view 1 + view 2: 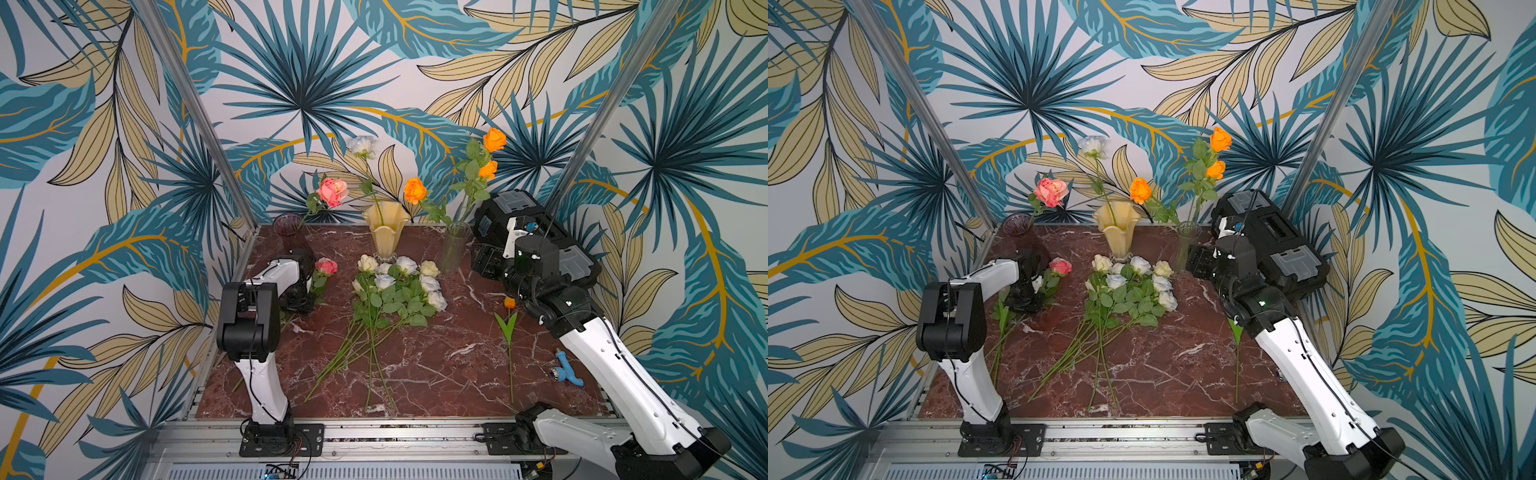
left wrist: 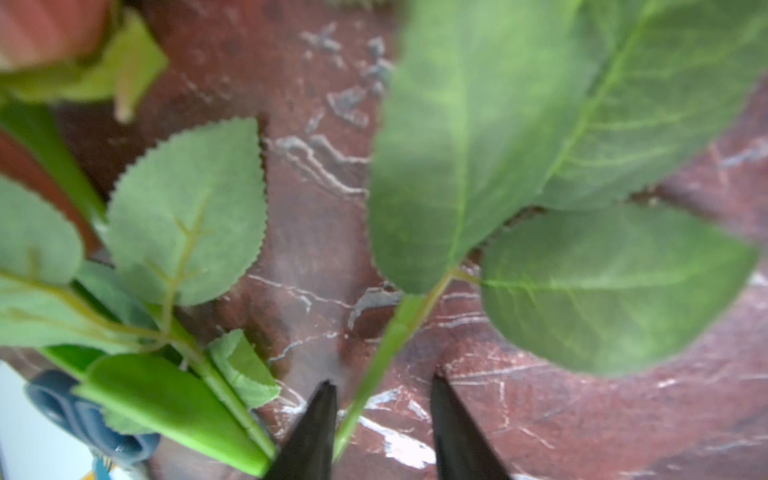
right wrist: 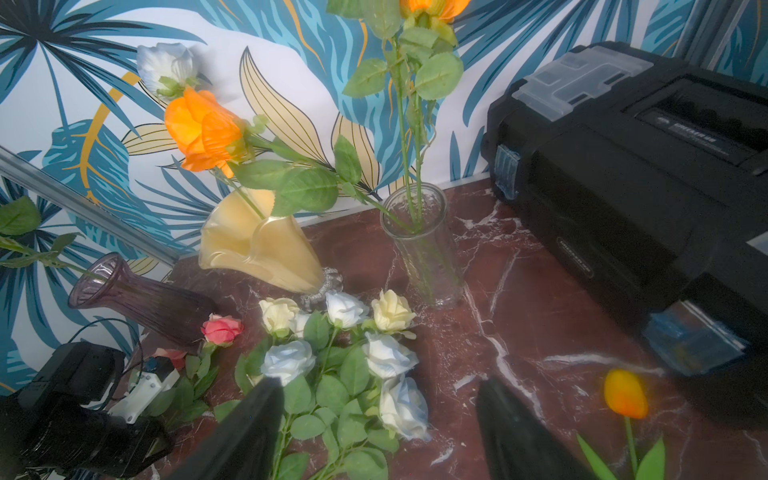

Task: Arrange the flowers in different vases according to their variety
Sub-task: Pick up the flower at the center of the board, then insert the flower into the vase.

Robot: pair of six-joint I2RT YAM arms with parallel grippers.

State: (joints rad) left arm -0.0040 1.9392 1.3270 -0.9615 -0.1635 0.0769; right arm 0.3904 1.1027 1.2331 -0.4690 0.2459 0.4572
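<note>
Left gripper (image 2: 382,380) half-open astride rose stem (image 2: 390,349)

Both top views give me the whole tabletop (image 1: 436,374) from high at the front, facing the back wall (image 1: 374,62). My left wrist view sits close above leaves (image 2: 449,166); my right wrist view, farther off, shares the vases (image 3: 428,266) with them.

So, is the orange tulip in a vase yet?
No, the orange tulip is lying flat on the table with its stem stretched out along the top.
</note>
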